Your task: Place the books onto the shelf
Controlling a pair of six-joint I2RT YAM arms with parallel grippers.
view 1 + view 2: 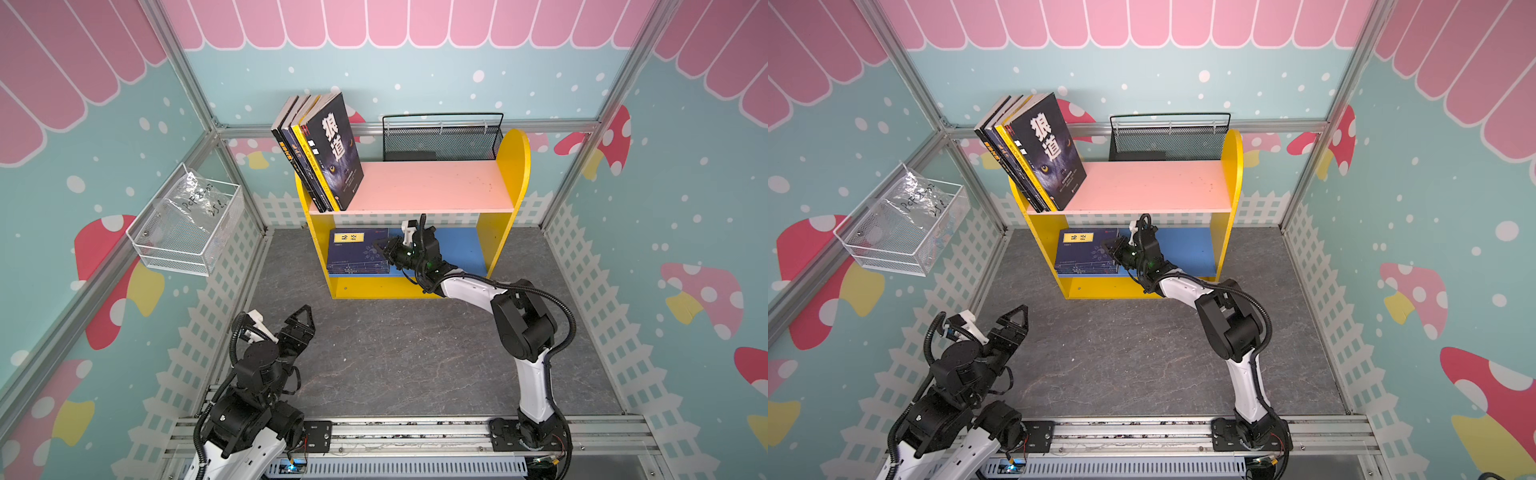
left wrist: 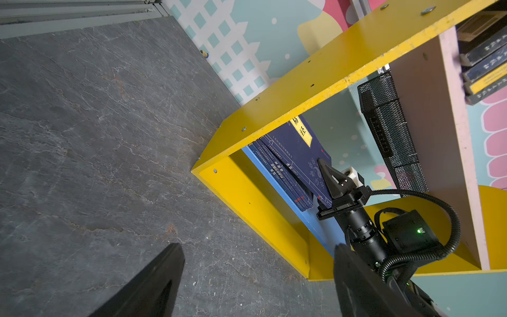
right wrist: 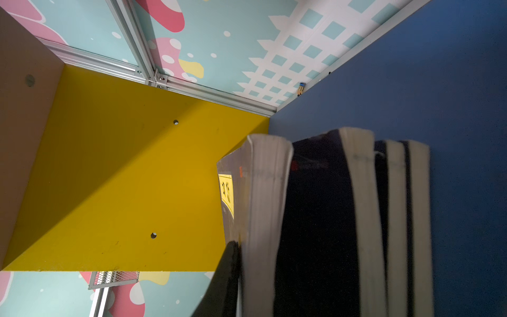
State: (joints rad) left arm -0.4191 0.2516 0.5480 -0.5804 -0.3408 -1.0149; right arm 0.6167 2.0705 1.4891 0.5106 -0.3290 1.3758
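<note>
Black right tool [image 1: 380, 249]: reaching into the lower bay of the shelf [image 1: 515, 166], closing narrowly on the top navy book [image 1: 353, 245], pressing one finger [image 3: 227, 274] on its cover.
Navy stack [image 1: 357, 269]: lying flat on the blue lower board [image 1: 461, 249], sitting just beside the yellow side panel [image 1: 321, 249].
Leaning books [image 1: 332, 153]: tilting on the pink upper board [image 1: 432, 187], resting against the same yellow side.
Left tool [image 1: 300, 318]: hovering wide and empty over the grey table [image 1: 395, 353].
Risk: dragging the top navy book askew or off the stack while backing out, through letting go late; knocking the pink upper board from underneath, jolting the leaning books over.
</note>
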